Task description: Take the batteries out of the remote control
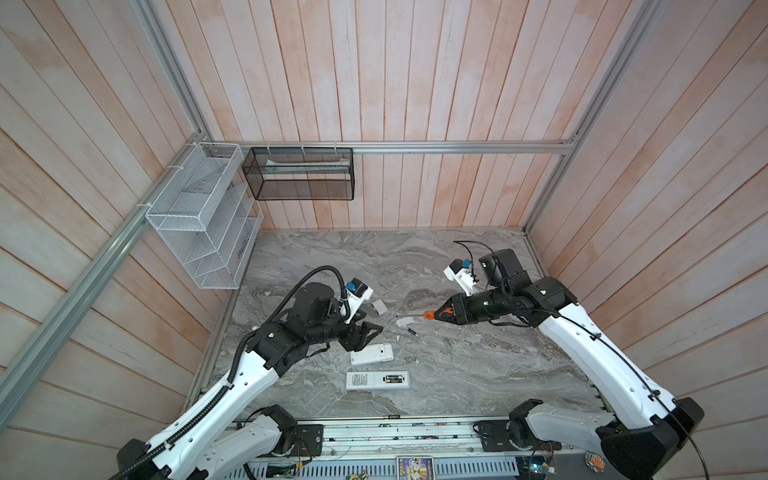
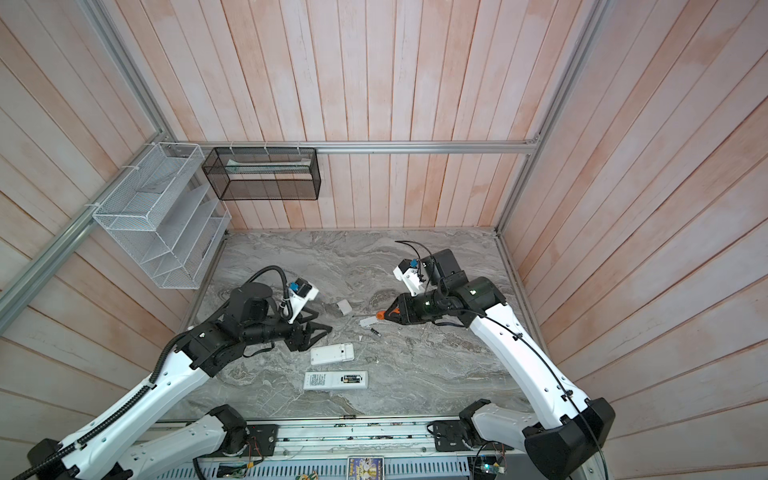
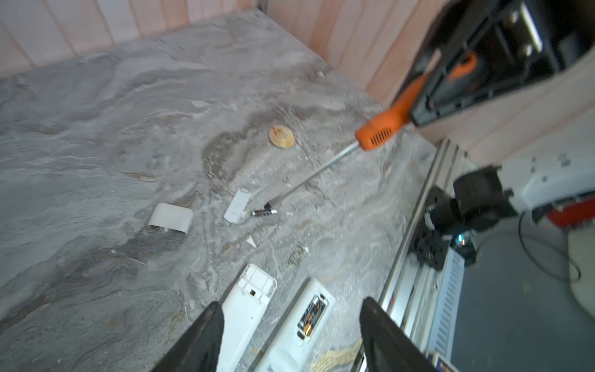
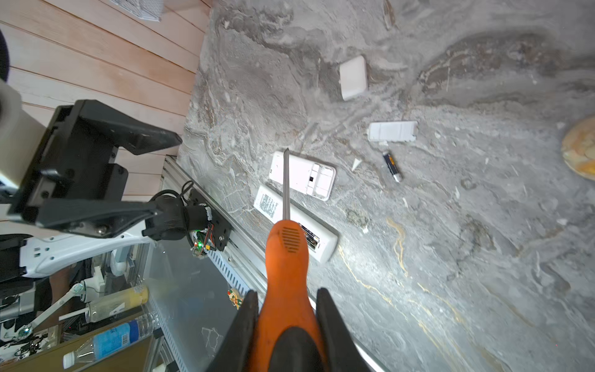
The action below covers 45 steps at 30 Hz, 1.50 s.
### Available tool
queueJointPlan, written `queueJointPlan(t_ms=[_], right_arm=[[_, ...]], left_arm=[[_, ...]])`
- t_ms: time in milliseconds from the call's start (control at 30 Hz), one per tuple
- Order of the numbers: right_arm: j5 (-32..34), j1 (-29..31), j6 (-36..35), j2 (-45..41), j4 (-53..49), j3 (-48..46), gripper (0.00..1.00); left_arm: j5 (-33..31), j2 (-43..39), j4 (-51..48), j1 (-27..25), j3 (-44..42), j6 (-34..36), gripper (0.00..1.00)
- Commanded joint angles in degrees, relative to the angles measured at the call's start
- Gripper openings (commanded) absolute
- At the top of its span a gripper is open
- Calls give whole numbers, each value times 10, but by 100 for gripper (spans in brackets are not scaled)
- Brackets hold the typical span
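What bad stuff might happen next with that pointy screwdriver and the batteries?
The loose battery is round and lies free on the table, so a bump might roll it away. The screwdriver in the right gripper might slip while prying the batteries left in the long remote and shove it; the open left gripper holds nothing.

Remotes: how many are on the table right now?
2. The short remote lies left of center, its bay empty. The long remote lies beside it, nearer the table's front edge, with batteries in its bay. None looks hidden.
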Motion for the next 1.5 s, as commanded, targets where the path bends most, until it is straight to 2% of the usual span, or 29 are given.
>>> queueJointPlan(t_ms=[0,100,200,400,633,900,1200,1467], right_arm=[[14,-6,-31,-15,-53,-4,0],[8,-6,-40,-13,-52,-7,0],[-1,-6,-50,-12,-49,-17,0],[-23,-7,-63,-7,-51,-28,0],[-21,-5,-76,-8,-95,-36,0],[-32,-6,-72,-8,-85,-48,0],[-39,-5,-66,-16,-76,-50,0],[-45,-5,-64,-17,-68,-54,0]], left_arm=[[-3,18,-90,-18,-19,220,72],[-27,14,-64,-33,-74,275,72],[-58,7,-11,-44,-120,282,70],[-128,72,31,-50,-128,286,66],[-123,101,35,-71,-139,313,66],[-93,107,40,-94,-164,329,65],[-127,184,26,-127,-160,328,59],[-148,211,20,-130,-159,326,55]])
